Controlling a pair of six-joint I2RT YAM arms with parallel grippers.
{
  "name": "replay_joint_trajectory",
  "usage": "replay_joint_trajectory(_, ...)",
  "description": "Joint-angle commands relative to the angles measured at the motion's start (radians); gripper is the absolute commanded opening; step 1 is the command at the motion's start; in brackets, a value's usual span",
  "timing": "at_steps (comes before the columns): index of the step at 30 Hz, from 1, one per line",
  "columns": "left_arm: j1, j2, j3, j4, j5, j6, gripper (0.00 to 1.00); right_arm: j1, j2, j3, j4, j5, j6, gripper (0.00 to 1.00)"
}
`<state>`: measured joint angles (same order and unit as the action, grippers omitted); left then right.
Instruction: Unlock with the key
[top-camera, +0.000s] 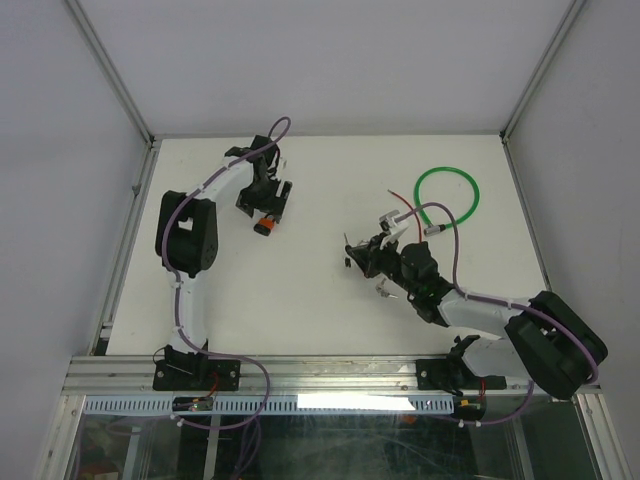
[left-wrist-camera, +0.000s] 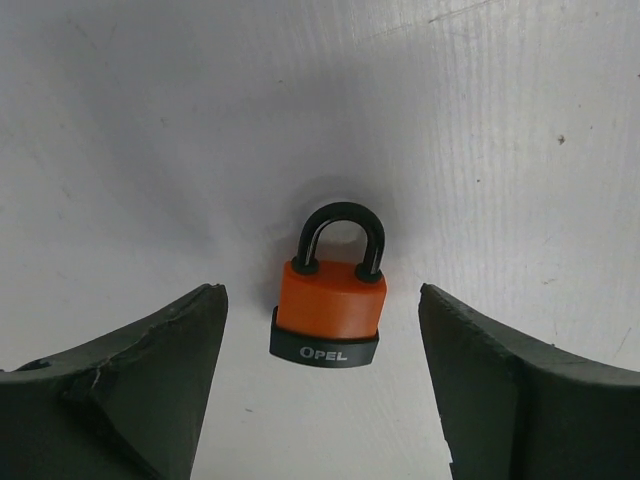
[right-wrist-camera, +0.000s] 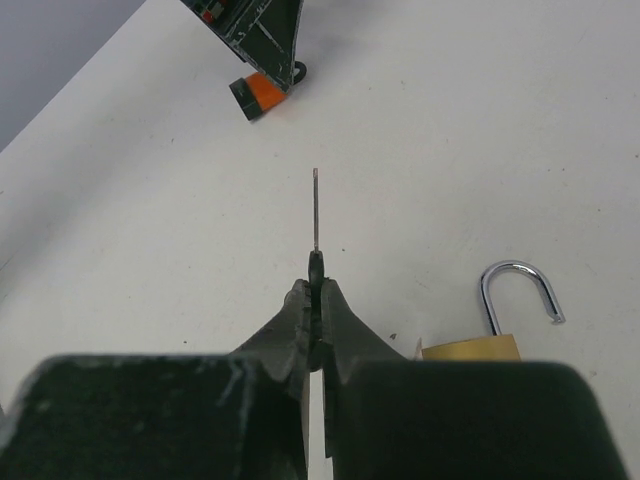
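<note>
Straddling orange black-shackled padlock (left-wrist-camera: 328, 318) with left claw (left-wrist-camera: 320, 290) apart, pinching thin metal key (right-wrist-camera: 315, 205) in right claw (right-wrist-camera: 316, 292).
May twist padlock if squeezed off-centre, so missing the keyhole.

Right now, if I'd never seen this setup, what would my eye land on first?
Probably the bright orange padlock lying on the white table between the open fingers of the left hand. Next, the thin key pinched edge-on in the shut right hand, with a brass padlock, its shackle open, beside it. A green loop lies towards the table's far right.
</note>
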<state>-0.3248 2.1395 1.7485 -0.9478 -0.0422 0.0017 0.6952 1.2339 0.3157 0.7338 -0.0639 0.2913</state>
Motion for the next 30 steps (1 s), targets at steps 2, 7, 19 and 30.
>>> replay_joint_trajectory(2,0.013,0.042,0.063,-0.049,0.056,0.046,0.77,-0.004,0.011,0.040,0.016,0.018,0.013,0.00)
replay_joint_trajectory(7,0.012,0.073,0.064,-0.056,0.063,0.045,0.70,-0.005,0.035,0.052,0.010,0.008,0.016,0.00)
replay_joint_trajectory(19,0.010,0.065,0.035,-0.049,0.069,-0.053,0.36,-0.004,0.049,0.089,-0.057,-0.018,0.013,0.00)
replay_joint_trajectory(30,0.010,-0.201,-0.215,0.130,0.187,-0.356,0.17,-0.003,-0.019,0.153,-0.211,-0.080,0.029,0.00)
